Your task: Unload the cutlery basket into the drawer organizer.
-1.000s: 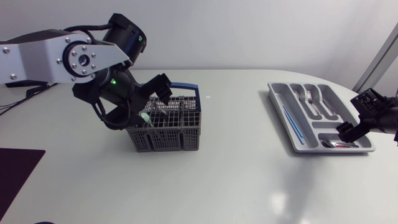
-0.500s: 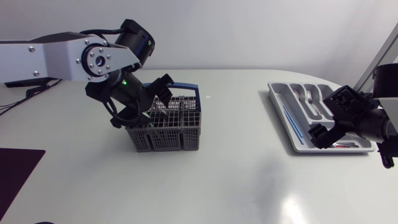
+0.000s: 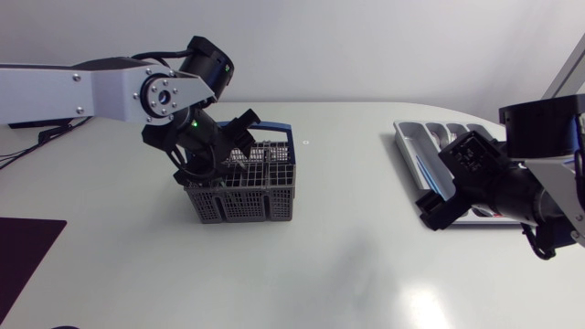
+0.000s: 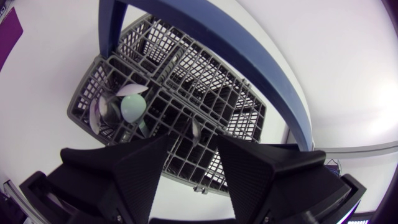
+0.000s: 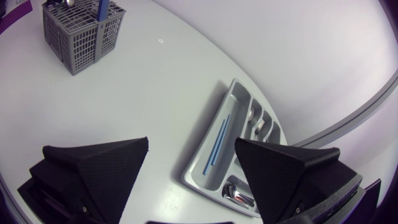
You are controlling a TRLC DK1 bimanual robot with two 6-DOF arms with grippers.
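The grey cutlery basket [image 3: 243, 190] with a blue handle [image 3: 277, 128] stands left of the table's middle. My left gripper [image 3: 234, 139] hangs over its left half. In the left wrist view the gripper [image 4: 196, 148] is open just above the basket [image 4: 242, 115], with a thin silver utensil end [image 4: 194, 127] in the gap between its fingers. A mint green utensil [image 4: 132, 106] stands in a cell ahead. My right gripper [image 3: 431, 206] is open and empty above the near left side of the grey drawer organizer [image 3: 409, 137]. The organizer [image 5: 206, 182] holds two blue sticks [image 5: 217, 140], forks [image 5: 258, 126] and a spoon [image 5: 237, 194].
A dark purple mat [image 3: 23, 249] lies at the table's left front edge. Bare white tabletop stretches between the basket and the organizer. The table's rounded edge runs just behind the organizer.
My left gripper has shifted right over the basket and its fingers have narrowed. My right arm has swung left from the organizer's near right end to its left side.
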